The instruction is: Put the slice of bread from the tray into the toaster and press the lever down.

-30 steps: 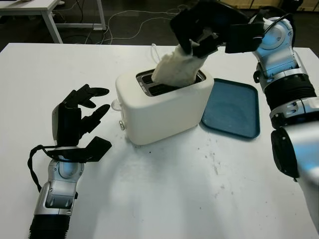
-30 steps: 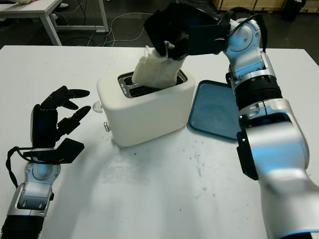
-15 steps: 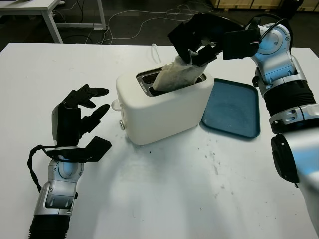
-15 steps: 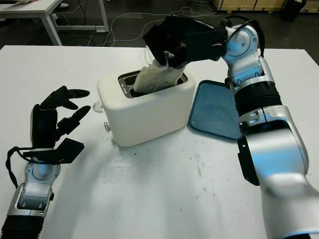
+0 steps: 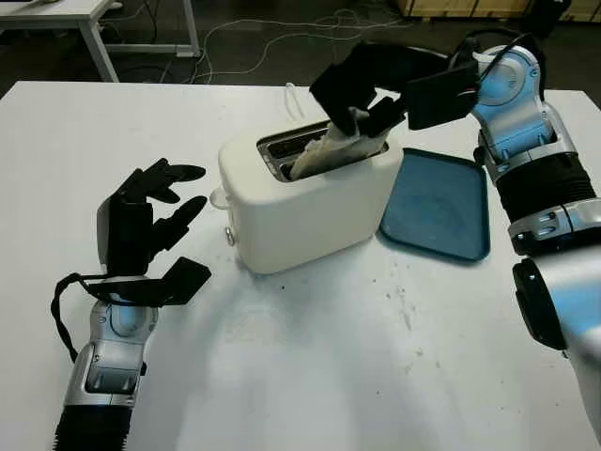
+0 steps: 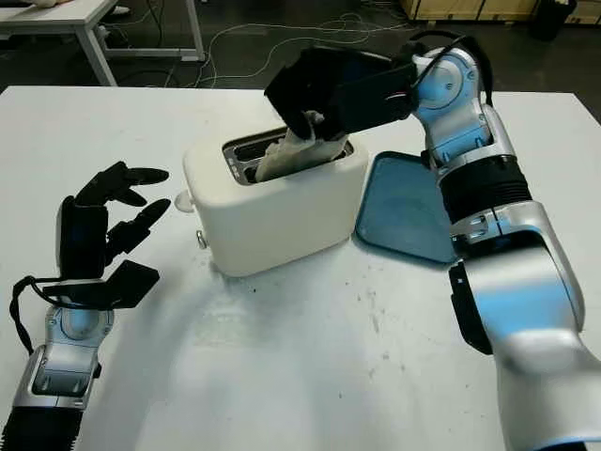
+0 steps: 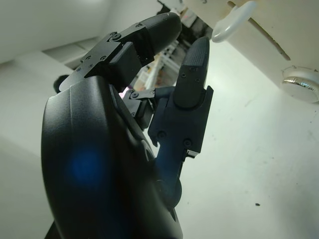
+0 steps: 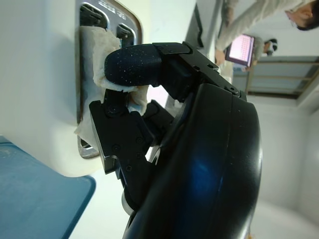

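Observation:
A white toaster (image 5: 305,202) stands mid-table with two slots on top. The pale bread slice (image 5: 319,155) sits partly in the near slot, much of it still sticking out. My right hand (image 5: 362,89) hovers over the toaster's right end, shut on the slice's upper corner (image 8: 102,55). The toaster's white lever (image 5: 218,198) juts from its left end, with a round knob (image 5: 230,237) below it. My left hand (image 5: 150,221) is open, raised left of the toaster, a short way from the lever (image 7: 232,22).
A blue tray (image 5: 437,202) lies right of the toaster, touching its corner, with nothing on it. Bare white table spreads in front. Cables trail on the floor beyond the far edge. A person sits in the distance in the right wrist view.
My right hand has lowered the bread from standing tall above the slot to partly inserted in it. The left hand has not moved.

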`<state>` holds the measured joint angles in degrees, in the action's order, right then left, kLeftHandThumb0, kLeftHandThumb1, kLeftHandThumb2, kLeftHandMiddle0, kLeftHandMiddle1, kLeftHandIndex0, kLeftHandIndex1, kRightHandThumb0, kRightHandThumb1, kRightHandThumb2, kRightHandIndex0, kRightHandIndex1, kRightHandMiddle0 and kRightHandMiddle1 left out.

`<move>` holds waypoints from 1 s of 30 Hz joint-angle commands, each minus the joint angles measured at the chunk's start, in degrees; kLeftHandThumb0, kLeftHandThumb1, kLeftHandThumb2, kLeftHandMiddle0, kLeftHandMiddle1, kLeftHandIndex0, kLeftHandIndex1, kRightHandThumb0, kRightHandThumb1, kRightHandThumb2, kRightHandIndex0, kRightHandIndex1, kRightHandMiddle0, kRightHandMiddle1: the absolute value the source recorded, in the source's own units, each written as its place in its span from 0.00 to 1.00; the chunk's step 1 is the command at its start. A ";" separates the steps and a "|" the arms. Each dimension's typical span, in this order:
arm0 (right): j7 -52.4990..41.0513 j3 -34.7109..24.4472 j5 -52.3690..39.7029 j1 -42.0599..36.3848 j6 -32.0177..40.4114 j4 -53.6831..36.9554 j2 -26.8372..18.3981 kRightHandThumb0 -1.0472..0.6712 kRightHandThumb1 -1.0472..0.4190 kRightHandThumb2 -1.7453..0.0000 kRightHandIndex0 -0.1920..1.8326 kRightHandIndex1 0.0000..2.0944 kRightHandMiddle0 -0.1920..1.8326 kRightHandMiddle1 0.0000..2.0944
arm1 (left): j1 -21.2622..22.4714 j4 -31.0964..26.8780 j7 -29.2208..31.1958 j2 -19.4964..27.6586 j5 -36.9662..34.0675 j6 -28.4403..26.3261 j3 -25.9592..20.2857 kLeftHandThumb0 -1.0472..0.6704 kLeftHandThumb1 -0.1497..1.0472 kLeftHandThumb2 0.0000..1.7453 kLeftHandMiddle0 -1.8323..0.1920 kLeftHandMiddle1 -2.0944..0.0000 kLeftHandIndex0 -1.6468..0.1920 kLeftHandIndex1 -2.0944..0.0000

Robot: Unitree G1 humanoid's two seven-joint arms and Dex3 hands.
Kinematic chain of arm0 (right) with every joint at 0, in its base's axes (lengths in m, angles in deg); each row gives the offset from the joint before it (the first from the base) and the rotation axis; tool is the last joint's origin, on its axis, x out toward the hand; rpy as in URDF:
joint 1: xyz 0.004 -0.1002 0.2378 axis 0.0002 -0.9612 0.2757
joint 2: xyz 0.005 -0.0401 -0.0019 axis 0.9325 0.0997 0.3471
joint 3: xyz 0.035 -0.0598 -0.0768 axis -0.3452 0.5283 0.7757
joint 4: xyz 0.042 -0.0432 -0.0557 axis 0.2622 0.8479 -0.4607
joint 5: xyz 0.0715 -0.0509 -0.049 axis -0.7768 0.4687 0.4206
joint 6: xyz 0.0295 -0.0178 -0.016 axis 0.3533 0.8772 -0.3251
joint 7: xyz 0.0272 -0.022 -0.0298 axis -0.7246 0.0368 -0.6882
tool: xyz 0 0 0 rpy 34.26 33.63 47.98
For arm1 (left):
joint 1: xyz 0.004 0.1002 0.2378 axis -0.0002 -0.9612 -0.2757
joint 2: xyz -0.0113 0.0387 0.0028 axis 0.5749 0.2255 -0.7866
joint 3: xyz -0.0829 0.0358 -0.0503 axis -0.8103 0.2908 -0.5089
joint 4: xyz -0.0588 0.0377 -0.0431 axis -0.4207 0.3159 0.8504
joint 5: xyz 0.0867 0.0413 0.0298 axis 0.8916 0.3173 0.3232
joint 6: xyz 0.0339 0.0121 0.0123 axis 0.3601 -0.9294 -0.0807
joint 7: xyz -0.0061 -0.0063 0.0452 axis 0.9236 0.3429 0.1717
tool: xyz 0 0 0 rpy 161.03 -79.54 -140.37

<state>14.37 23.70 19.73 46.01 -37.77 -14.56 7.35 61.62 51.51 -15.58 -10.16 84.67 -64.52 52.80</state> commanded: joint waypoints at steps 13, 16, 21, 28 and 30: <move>-2.50 2.82 1.86 0.15 0.08 -0.42 0.41 0.15 0.09 0.89 0.24 0.61 0.36 0.42 | -0.28 -0.16 -0.49 -0.26 -0.02 0.11 0.10 0.42 0.89 0.07 0.66 0.28 0.51 0.68; -1.35 2.13 1.68 -0.07 -0.34 -0.82 0.50 0.13 0.09 0.92 0.14 0.55 0.40 0.17 | -0.18 -0.03 -0.67 -0.31 0.14 0.17 0.14 0.41 0.89 0.07 0.66 0.29 0.50 0.68; 2.17 0.82 1.78 -0.49 -1.19 -1.41 0.56 0.18 0.09 0.97 0.10 0.61 0.37 0.15 | 0.00 0.61 -0.59 -0.23 -0.61 1.34 0.18 0.43 0.89 0.06 0.65 0.29 0.50 0.68; 3.80 0.59 2.18 0.10 -0.71 -2.04 0.05 0.20 0.09 0.99 0.09 0.66 0.36 0.18 | 0.08 0.88 -0.66 -0.36 -0.53 1.47 0.28 0.43 0.89 0.07 0.65 0.29 0.50 0.67; 4.12 0.45 2.18 0.22 -0.49 -2.39 -0.09 0.21 0.09 1.00 0.09 0.65 0.36 0.19 | 0.11 1.17 -0.78 -0.31 -0.58 1.90 0.28 0.43 0.89 0.07 0.65 0.28 0.50 0.66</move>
<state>17.61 24.81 21.73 45.99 -37.94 -16.09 7.98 61.64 52.43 -15.79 -10.27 84.66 -63.72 52.90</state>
